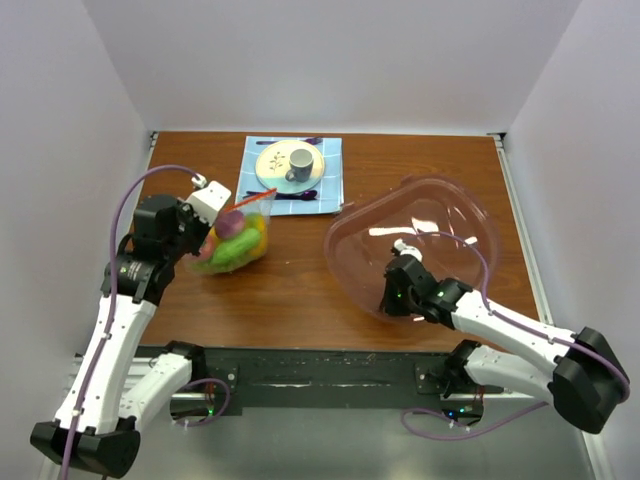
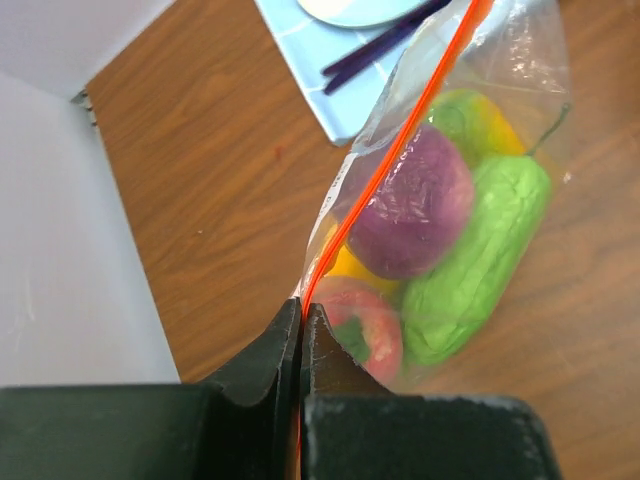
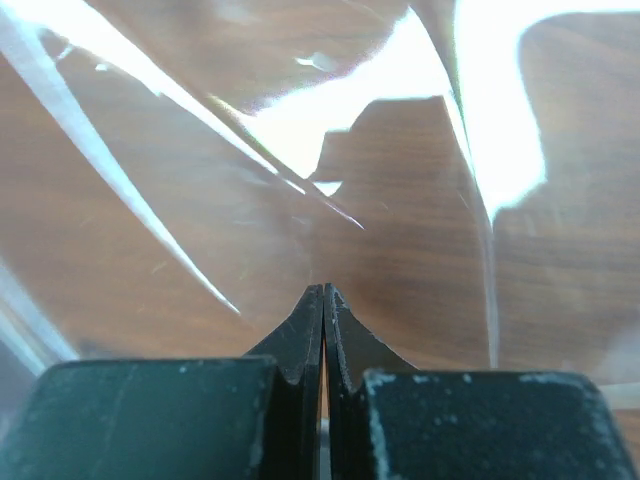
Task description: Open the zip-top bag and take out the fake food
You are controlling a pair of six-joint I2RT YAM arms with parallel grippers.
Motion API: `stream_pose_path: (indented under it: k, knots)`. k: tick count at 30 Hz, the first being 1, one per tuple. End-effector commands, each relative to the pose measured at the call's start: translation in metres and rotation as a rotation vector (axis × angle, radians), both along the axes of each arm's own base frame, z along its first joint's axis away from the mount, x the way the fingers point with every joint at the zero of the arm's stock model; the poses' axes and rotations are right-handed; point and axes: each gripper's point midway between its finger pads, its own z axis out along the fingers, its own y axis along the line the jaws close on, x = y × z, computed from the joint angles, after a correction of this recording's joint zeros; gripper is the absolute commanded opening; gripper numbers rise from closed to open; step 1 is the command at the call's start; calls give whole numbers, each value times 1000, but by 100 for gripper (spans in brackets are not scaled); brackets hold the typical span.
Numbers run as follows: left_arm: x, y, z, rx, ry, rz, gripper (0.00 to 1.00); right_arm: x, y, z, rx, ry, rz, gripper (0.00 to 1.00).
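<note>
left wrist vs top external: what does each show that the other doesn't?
Left wrist only: the left claw pinched shut right on the orange zipper strip of the zip-top bag. Top external only: the right claw at the near rim of the plastic bowl, and the grey cup. Both: fake food inside the bag, the blue mat, the purple cutlery.

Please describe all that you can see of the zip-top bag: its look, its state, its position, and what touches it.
The bag is clear, crinkly plastic with an orange-red zipper strip along one edge, which looks sealed. Inside is the fake food: purple, green, yellow and pink pieces. The bag is over the left side of the table, near a blue mat. Its bottom appears to hang clear of the wood, with the zipper edge raised. The left end effector is shut on one end of the strip.
</note>
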Motion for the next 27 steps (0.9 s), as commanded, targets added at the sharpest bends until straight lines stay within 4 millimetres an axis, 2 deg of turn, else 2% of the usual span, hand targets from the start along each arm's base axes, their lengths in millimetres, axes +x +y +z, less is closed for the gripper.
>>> stream_pose_path:
  k: [1,3,4,6,7,8,9,10,12,15,17,19,22,27]
  knots:
    - [-21,-12,9,15,34,-128,0,5,46,55,100,-92,252,0]
    - [-23,-14,13,8,31,-142,0,7,53,67,91,-103,303,0]
    - [-23,-15,14,2,29,-142,0,17,60,89,97,-151,324,0]
    - [-23,-15,17,-7,23,-141,0,26,56,95,31,-160,326,0]
    - [-23,-15,17,-8,23,-140,0,35,60,113,35,-195,317,0]
    - [-23,-15,17,-6,22,-134,0,37,59,111,3,-178,318,0]
    - [-22,-14,16,-6,23,-130,0,46,63,125,2,-212,312,0]
    - [-22,-14,16,-6,22,-127,0,53,59,128,-30,-232,289,0]
    - [-22,-13,17,-7,15,-121,0,64,56,129,-97,-227,273,0]
    - [-24,-13,20,-11,2,-123,0,74,36,118,-249,-201,219,0]
    - [-26,-12,23,-7,-13,-123,0,69,25,109,-314,-160,227,0]
    - [-26,-12,27,-5,-25,-125,0,64,23,99,-339,-116,248,0]
    - [-24,-14,31,-14,-37,-133,0,46,35,84,-302,-22,331,0]
    - [-14,-28,31,-72,-25,-167,0,29,81,76,-191,12,440,0]
